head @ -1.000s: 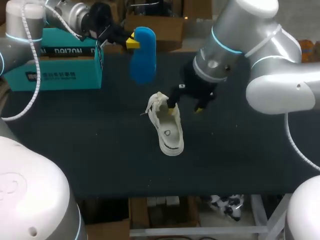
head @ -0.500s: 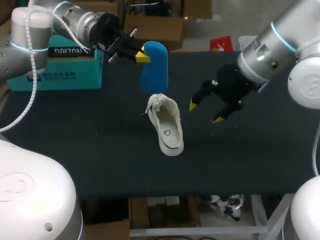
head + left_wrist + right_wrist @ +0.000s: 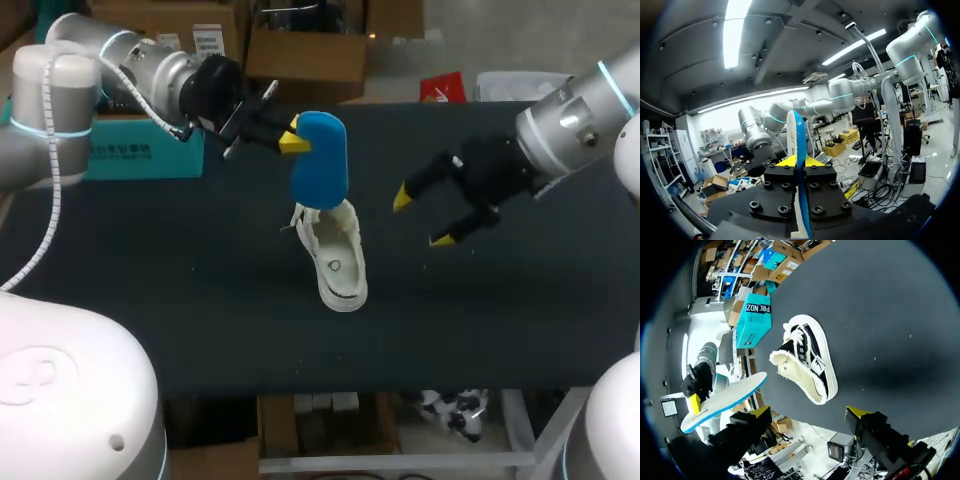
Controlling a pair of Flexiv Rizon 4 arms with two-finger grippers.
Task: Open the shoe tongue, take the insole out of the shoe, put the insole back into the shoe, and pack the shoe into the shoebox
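Above the shoe point(image 3: 335, 258): blue insole point(image 3: 319, 160), pinched by left gripper point(image 3: 291, 141), has come closer, maybe touching.
Right gripper point(image 3: 424, 218): fingers spread, backed away from shoe.
Next: insole likely goes back in.

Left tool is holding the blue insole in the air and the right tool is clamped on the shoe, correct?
Not quite. The left tool does hold the blue insole in the air, but the right tool is open and apart from the shoe, gripping nothing, as the head view shows.
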